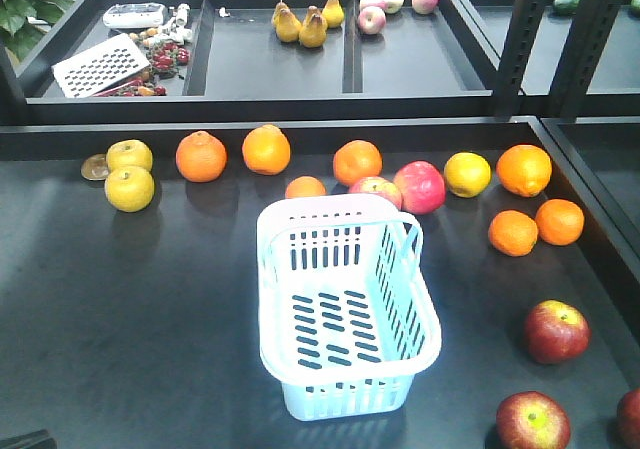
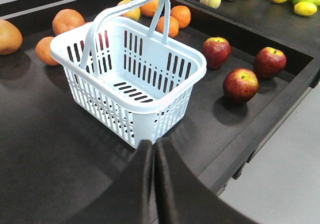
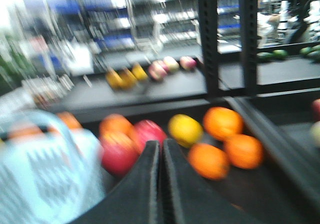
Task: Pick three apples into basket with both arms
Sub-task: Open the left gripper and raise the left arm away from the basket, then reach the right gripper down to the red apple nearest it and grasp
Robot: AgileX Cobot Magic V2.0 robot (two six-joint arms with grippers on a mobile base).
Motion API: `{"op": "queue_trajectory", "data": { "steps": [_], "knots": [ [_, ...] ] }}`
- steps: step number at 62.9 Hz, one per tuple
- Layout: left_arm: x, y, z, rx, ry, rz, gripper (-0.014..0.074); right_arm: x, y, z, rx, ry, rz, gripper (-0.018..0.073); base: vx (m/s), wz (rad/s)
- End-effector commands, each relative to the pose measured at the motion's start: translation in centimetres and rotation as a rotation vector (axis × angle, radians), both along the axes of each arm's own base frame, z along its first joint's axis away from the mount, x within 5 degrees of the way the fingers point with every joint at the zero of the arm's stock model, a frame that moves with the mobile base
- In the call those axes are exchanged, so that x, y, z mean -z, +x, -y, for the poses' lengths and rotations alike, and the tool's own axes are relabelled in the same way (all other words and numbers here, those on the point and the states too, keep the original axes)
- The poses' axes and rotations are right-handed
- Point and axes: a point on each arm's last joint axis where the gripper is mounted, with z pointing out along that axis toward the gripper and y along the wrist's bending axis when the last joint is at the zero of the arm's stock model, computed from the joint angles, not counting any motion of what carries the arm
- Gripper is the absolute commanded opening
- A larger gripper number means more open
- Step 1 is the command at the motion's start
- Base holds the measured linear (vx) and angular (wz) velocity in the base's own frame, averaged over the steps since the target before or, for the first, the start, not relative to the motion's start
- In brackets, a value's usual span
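Note:
The pale blue basket (image 1: 330, 206) stands empty in the middle of the black table, its handle raised upright. Three dark red apples lie to its right near the front: one (image 1: 556, 331), one (image 1: 532, 421) and one cut off by the frame edge (image 1: 630, 417). The left wrist view shows the same apples (image 2: 216, 52) (image 2: 270, 62) (image 2: 240, 84) beyond the basket (image 2: 95, 80). My left gripper (image 2: 153, 145) is shut and empty, well away from the basket, off to its front left. My right gripper (image 3: 161, 144) is shut and empty, in a blurred view with the basket (image 3: 45, 174) at its left.
Oranges (image 1: 201, 156) (image 1: 513, 232), yellow fruits (image 1: 130, 188) (image 1: 467, 174) and pink-red apples (image 1: 419, 186) lie in a row behind the basket. A back shelf holds pears (image 1: 300, 21) and a grater (image 1: 100, 66). Black posts (image 1: 525, 39) rise at the right. The table has a raised rim.

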Motion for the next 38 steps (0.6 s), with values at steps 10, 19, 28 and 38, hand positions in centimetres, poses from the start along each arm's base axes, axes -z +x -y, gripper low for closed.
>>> {"op": "queue_trajectory", "data": {
  "steps": [10,19,28,38],
  "knots": [
    [-1.3,0.3,0.0,-0.032,-0.073,0.039,-0.0008,-2.1,-0.6,0.2,-0.096,0.567,0.263,-0.0004,0.00,0.00],
    [-1.3,0.3,0.0,-0.031,-0.073,0.039,-0.0008,-2.2,-0.6,0.2,-0.101,0.580,0.274,-0.0004,0.00,0.00],
    [-1.2,0.3,0.0,-0.027,-0.070,0.034,-0.0008,-2.2,-0.5,0.1,-0.090,0.618,0.180,-0.0004,0.00,0.00],
    [-1.2,0.2,0.1,-0.025,-0.067,0.031,-0.0008,-5.3,-0.9,0.1,0.001,0.413,-0.103,-0.0004,0.00,0.00]
  ]
}}
